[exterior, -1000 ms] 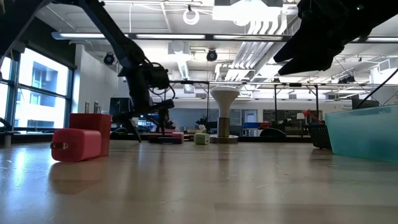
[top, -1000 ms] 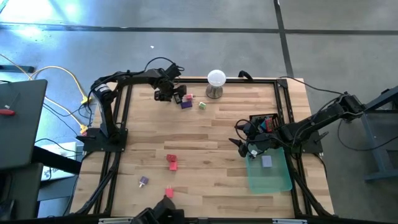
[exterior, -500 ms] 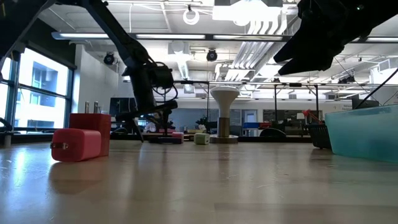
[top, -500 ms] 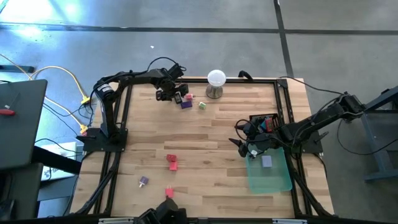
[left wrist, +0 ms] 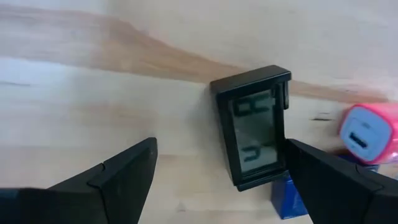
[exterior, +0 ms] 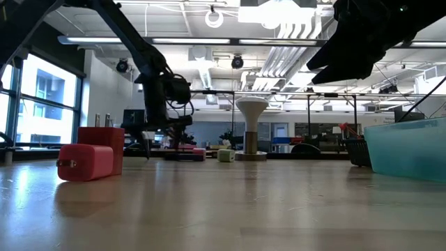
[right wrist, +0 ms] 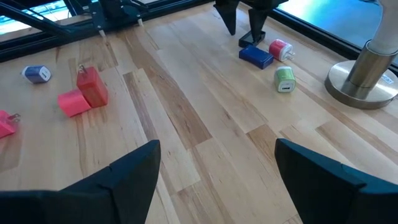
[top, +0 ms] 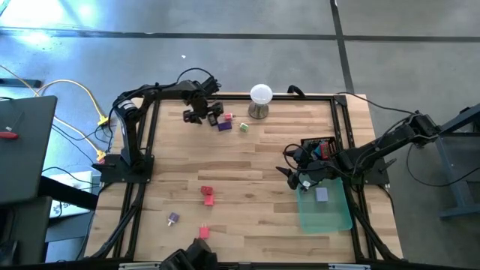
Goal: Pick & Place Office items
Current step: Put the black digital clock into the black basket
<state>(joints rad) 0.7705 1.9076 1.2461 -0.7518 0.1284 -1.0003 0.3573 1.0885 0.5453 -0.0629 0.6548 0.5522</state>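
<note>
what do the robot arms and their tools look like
Both arms are dark, almost black, built of slim jointed segments with black cables looping along them. The left tool and the right tool each end in two flat, wedge-shaped dark fingers with plain matte faces. No markings show.

No readable text, labels or numbers anywhere.

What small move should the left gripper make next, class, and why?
Probably shift sideways to centre, then lower: the open left gripper hovers over the black item, which lies nearer one finger, beside a pink piece.
</note>
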